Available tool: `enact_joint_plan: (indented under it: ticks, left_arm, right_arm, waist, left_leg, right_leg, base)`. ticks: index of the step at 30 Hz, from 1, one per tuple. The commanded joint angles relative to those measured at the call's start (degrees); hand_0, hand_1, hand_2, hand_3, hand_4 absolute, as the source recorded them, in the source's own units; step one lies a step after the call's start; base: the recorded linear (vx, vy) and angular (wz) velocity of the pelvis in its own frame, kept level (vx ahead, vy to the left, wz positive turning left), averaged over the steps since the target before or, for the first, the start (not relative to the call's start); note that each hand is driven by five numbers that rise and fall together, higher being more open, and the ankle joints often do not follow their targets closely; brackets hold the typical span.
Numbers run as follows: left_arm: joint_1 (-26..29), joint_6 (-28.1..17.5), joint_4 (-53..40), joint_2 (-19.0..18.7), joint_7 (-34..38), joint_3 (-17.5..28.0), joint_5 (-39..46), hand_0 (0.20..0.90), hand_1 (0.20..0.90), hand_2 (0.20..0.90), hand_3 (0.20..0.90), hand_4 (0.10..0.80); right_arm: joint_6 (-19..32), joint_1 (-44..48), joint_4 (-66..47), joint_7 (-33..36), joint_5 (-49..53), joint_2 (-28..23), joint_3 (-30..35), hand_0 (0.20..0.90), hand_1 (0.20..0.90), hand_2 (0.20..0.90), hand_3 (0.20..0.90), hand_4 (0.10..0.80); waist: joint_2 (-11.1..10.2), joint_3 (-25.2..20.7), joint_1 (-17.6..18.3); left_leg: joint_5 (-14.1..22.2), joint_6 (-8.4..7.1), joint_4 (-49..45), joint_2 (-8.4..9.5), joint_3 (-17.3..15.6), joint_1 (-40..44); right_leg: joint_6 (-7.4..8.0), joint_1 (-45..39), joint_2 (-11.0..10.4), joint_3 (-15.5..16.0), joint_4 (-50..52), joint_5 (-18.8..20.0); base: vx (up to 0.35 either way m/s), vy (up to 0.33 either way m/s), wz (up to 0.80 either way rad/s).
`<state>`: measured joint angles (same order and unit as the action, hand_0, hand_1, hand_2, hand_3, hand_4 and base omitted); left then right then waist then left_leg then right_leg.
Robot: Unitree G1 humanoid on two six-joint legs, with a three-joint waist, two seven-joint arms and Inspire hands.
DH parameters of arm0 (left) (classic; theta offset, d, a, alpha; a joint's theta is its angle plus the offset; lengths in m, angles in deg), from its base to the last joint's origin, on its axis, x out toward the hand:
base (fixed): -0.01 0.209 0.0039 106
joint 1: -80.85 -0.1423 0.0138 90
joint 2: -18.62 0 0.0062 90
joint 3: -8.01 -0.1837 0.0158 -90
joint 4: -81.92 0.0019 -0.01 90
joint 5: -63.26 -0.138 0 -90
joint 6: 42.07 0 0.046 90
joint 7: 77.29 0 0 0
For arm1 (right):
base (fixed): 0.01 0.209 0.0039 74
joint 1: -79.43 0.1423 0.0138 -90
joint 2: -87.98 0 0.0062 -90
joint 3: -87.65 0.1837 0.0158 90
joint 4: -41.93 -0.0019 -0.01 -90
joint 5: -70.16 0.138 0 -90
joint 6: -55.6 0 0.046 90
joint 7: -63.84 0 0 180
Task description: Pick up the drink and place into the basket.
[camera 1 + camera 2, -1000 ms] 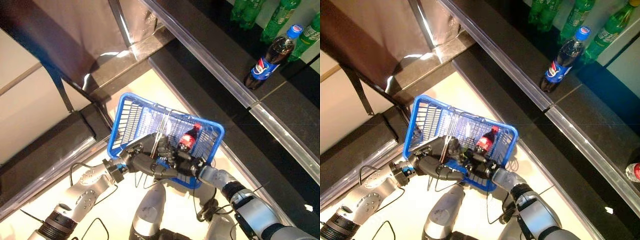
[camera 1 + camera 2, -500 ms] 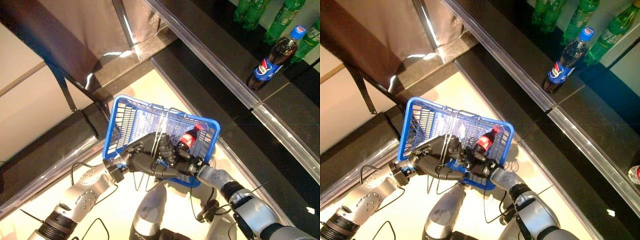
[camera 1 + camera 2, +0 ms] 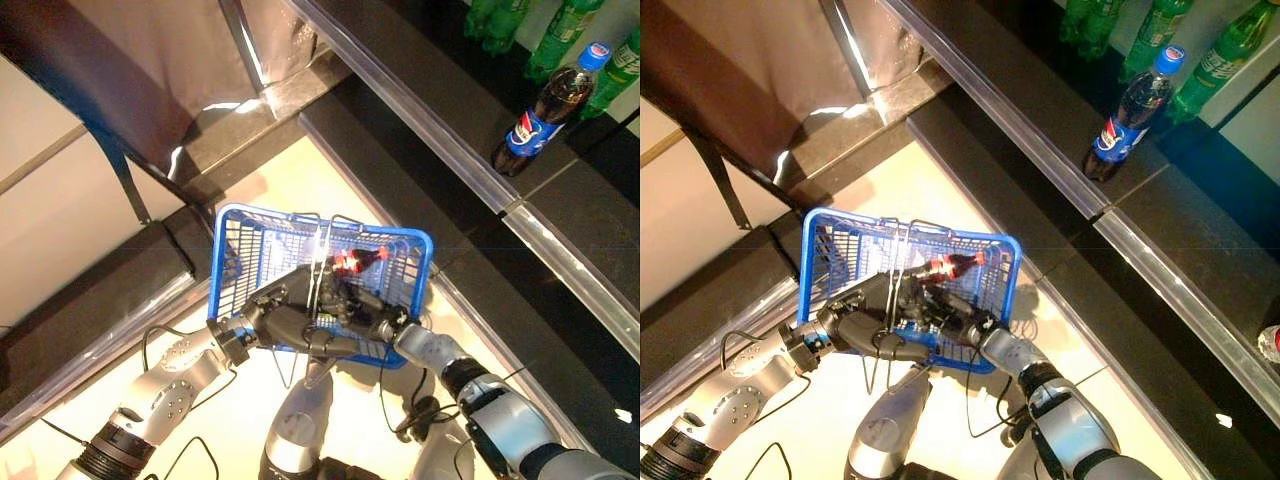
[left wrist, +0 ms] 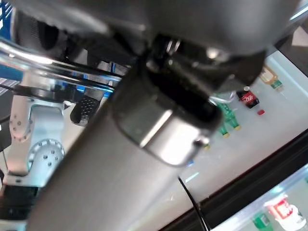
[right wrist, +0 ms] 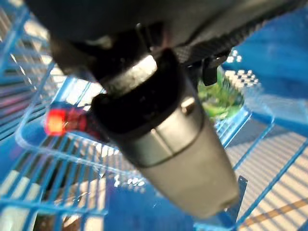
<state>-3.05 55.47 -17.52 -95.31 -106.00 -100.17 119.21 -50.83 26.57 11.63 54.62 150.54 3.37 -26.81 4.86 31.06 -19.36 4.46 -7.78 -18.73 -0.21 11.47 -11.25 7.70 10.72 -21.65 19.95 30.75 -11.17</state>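
The blue wire basket [image 3: 228, 262] hangs in front of me, over the pale floor. My left hand [image 3: 285, 322] is curled round its silver wire handles [image 3: 322, 262] at the near side. A small dark cola bottle [image 3: 356, 261] with a red cap lies tilted inside the basket, against the far wall. My right hand [image 3: 383, 326] reaches over the near rim into the basket, just below the bottle. In the right wrist view its thumb [image 5: 163, 144] stands straight, and the red cap [image 5: 55, 120] shows beyond it, apart from the hand.
A dark shelf with a clear rail [image 3: 450, 140] runs along the right. On it stand a blue-capped cola bottle [image 3: 545, 108] and several green bottles [image 3: 560, 30]. A dark ledge [image 3: 120, 290] crosses at the left.
The cola bottle has gone from upright in my right hand to lying tilted against the basket's far wall. The basket has swung slightly left and squarer to me.
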Motion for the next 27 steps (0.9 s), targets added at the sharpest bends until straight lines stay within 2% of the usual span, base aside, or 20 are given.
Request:
enact_joint_plan:
  ticks: [1,5,11,15,23,27]
  left_arm:
    - [7.9,-12.53,-21.47,4.58,-7.82,5.01,10.38,0.3,0.3,0.3,0.2,0.1]
    - [6.31,-13.34,-21.08,4.31,-8.15,6.24,10.52,0.3,0.3,0.3,0.2,0.1]
    - [1.72,-15.05,-19.58,4.71,-8.47,10.03,11.5,0.3,0.3,0.3,0.2,0.1]
    - [-3.0,-15.03,-17.63,6.86,-6.45,13.26,12.36,0.3,0.3,0.3,0.2,0.1]
    - [-8.54,-18.7,-11.78,8.39,-2.28,16.8,11.76,0.3,0.3,0.3,0.2,0.1]
    - [-11.96,-20.28,-7.29,11.59,0.24,18.8,11.39,0.3,0.3,0.3,0.2,0.1]
  right_arm:
    - [1.88,4.88,-4.52,-6.4,2.74,2.25,-0.29,0.9,0.9,0.9,0.9,0.8]
    - [4.92,2.43,-9.31,-9.62,4.58,1.38,-0.66,0.9,0.9,0.9,0.9,0.8]
    - [11.92,-7.37,-24.96,-11.37,2.9,-0.61,-2.78,0.9,0.9,0.9,0.9,0.8]
    - [12.64,-19.29,-37.26,-15.14,-2.58,-3.96,-0.68,0.9,0.9,0.9,0.9,0.8]
    - [12.14,-33.91,-49.58,-20.01,-6.99,-7.99,3.47,0.9,0.9,0.9,0.9,0.8]
    - [10.96,-39.78,-52.72,-22.44,-8.85,-8.16,6.37,0.9,0.9,0.9,0.9,0.8]
  waist:
    - [2.11,-5.29,0.81]
    - [1.95,-5.4,1.38]
    - [1.08,-5.9,3.77]
    - [-0.23,-6.91,6.73]
    - [-2.35,-9.62,11.06]
    - [-3.9,-12.6,13.68]
  left_leg:
    - [-3.78,5.16,-3.35,1.51,-3.4,-5.47]
    - [-3.97,5.09,-2.96,1.16,-3.86,-5.27]
    - [-4.36,4.94,-1.84,-0.02,-5.33,-4.71]
    - [-4.87,4.95,-0.48,-1.46,-7.09,-3.51]
    - [-6.08,4.58,2.82,-3.94,-10.03,-0.83]
    - [-7.19,4.08,6.62,-5.62,-12.34,2.18]
  right_leg:
    - [-4.11,-2.37,2.69,-1.87,-2.97,5.02]
    - [-4.07,-2.13,2.86,-1.95,-3.04,5.12]
    - [-3.85,-1.74,3.29,-2.92,-4.11,5.62]
    - [-3.57,-1.83,4.22,-4.65,-5.54,6.11]
    - [-3.14,-3.33,5.8,-7.12,-10.02,7.47]
    - [-2.72,-5.67,6.89,-8.47,-15.09,8.87]
  base:
    - [0.0,0.0,0.0]
    - [0.0,0.0,0.0]
    - [-0.034,0.031,-0.05]
    - [-0.019,0.039,-0.17]
    - [-0.003,0.007,-0.27]
    - [0.031,-0.009,-0.41]
